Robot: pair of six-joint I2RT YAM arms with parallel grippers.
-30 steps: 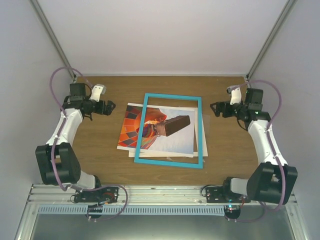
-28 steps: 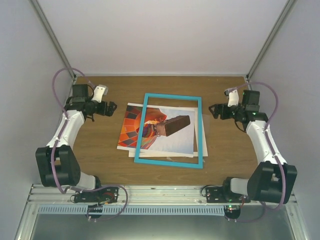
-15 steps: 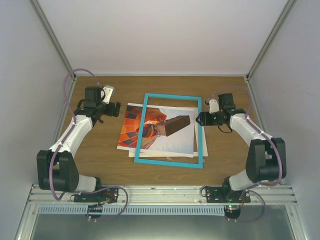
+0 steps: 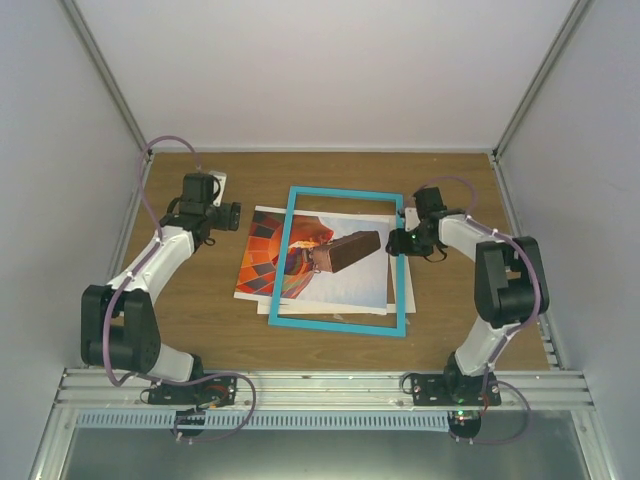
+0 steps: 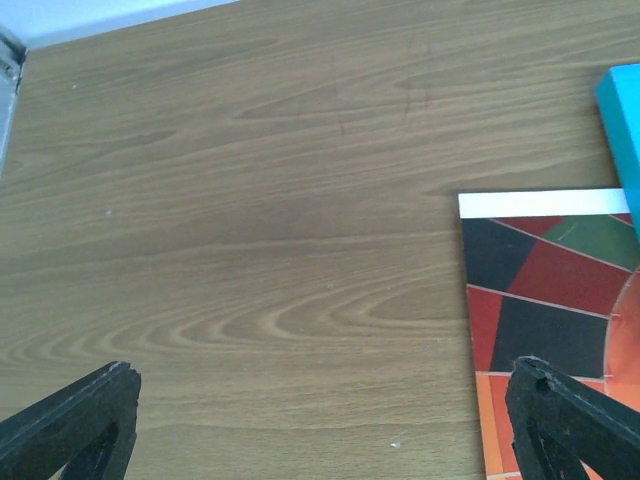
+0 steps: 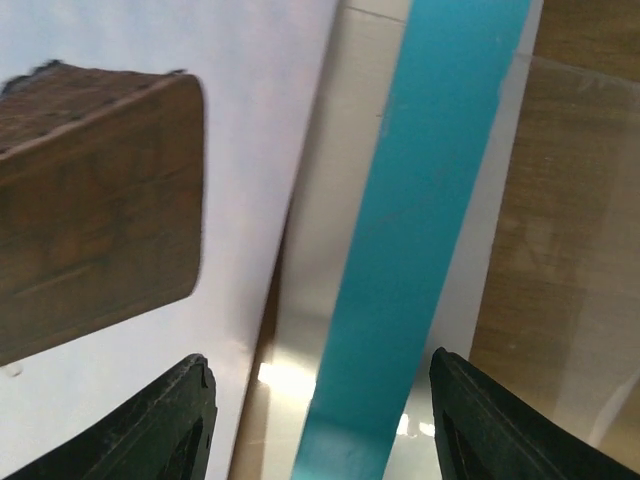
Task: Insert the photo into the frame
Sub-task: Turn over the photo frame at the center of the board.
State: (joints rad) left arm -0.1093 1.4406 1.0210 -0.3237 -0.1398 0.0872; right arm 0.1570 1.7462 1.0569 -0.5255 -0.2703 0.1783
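The teal frame (image 4: 400, 262) lies flat at the table's middle, on top of the balloon photo (image 4: 265, 262) and a cream sheet (image 4: 410, 290). The photo's left part sticks out past the frame's left bar. My left gripper (image 4: 230, 216) is open and empty just left of the photo's upper left corner (image 5: 520, 260). My right gripper (image 4: 398, 241) is open and empty over the frame's right bar (image 6: 420, 230), one finger on each side of it. The photo's brown basket (image 6: 90, 250) shows at the left of the right wrist view.
The wooden table (image 4: 200, 300) is enclosed by white walls at the back and sides. A metal rail (image 4: 320, 385) runs along the near edge by the arm bases. Clear glazing (image 6: 560, 250) reaches past the frame's bar onto the wood.
The right arm has swung inward from the table's side. The left gripper stayed close to the photo's corner, the right gripper came over the frame's right bar. Photo and frame have not moved.
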